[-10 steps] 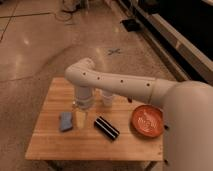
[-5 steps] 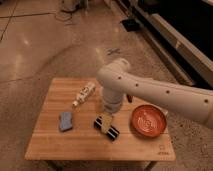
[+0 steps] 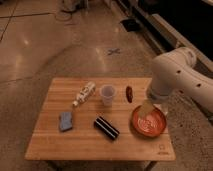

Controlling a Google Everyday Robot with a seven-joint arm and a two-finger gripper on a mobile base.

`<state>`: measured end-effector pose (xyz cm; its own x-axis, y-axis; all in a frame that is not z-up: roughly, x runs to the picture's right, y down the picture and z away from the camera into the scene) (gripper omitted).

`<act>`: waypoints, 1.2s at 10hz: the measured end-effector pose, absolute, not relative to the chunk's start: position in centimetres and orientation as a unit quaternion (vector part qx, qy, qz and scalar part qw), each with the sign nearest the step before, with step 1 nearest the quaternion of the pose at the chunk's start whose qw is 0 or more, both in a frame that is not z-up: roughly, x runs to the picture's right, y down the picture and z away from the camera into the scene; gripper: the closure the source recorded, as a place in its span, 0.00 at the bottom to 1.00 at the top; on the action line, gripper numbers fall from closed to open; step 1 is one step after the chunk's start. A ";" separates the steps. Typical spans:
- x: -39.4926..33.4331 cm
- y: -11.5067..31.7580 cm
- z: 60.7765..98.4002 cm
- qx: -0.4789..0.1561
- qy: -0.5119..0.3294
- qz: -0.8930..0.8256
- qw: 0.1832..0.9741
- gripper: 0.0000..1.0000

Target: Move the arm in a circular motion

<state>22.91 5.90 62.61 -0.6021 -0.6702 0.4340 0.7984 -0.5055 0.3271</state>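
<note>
The arm point(image 3: 175, 75), cream-white with thick rounded segments, comes in from the right edge and bends down over the right side of the wooden table point(image 3: 55, 145). Its narrower tip ends in the gripper point(image 3: 146, 108), which hangs well above an orange bowl point(image 3: 148, 125). Nothing shows in the gripper.
On the table lie a white bottle point(image 3: 84, 93) on its side, a clear plastic cup point(image 3: 107, 95), a small red-brown object point(image 3: 129, 93), a black oblong can point(image 3: 106, 127) and a blue sponge point(image 3: 66, 120). Polished concrete floor surrounds the table; dark equipment lines the far right.
The arm has swung from over the table's middle to the right side. Its tip now hangs above the orange bowl, and the cup and bottle are uncovered.
</note>
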 end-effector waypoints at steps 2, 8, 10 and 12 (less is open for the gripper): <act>27.0 2.2 65.0 -0.152 -0.226 -0.836 0.476 0.20; 20.4 -6.3 77.2 -0.180 -0.219 -0.824 0.490 0.20; 15.7 -8.0 80.0 -0.168 -0.227 -0.835 0.472 0.20; 11.3 -8.2 82.1 -0.160 -0.241 -0.848 0.444 0.20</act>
<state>11.29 -8.17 82.14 -0.5549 -0.6758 0.4852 0.8300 -0.4895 0.2675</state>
